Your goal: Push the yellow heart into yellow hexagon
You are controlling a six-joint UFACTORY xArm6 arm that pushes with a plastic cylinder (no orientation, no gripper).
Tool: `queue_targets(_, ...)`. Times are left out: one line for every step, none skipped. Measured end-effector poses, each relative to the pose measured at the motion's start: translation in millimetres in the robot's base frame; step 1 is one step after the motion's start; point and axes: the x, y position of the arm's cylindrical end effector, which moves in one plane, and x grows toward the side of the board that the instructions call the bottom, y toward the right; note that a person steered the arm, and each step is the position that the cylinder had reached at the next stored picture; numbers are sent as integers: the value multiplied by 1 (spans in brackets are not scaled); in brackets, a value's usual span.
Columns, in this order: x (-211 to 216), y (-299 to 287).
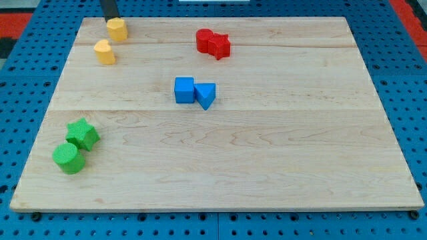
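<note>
Two yellow blocks lie at the view's top left, a small gap apart. The upper one (117, 29) looks like the yellow hexagon. The lower one (105, 51), with a notched top, looks like the yellow heart, down and slightly left of the hexagon. My tip (111, 19) is at the board's top edge, right at the top left side of the upper yellow block. I cannot tell whether it touches. The rod runs up out of the view.
Two red blocks (213, 43) touch each other at the top centre. A blue cube (184, 89) and a blue triangle (206, 95) touch near the middle. A green star (83, 134) and a green cylinder (69, 159) sit at the lower left. The wooden board (267, 167) lies on a blue pegboard.
</note>
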Motion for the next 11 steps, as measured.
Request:
queue_targets(32, 0)
queue_targets(52, 27)
queue_targets(75, 48)
queue_targets(50, 8)
queue_targets(41, -28)
queue_targets(68, -56)
queue_targets(82, -46)
queue_targets(86, -34)
queue_targets(87, -10)
queue_targets(73, 8)
queue_targets(73, 17)
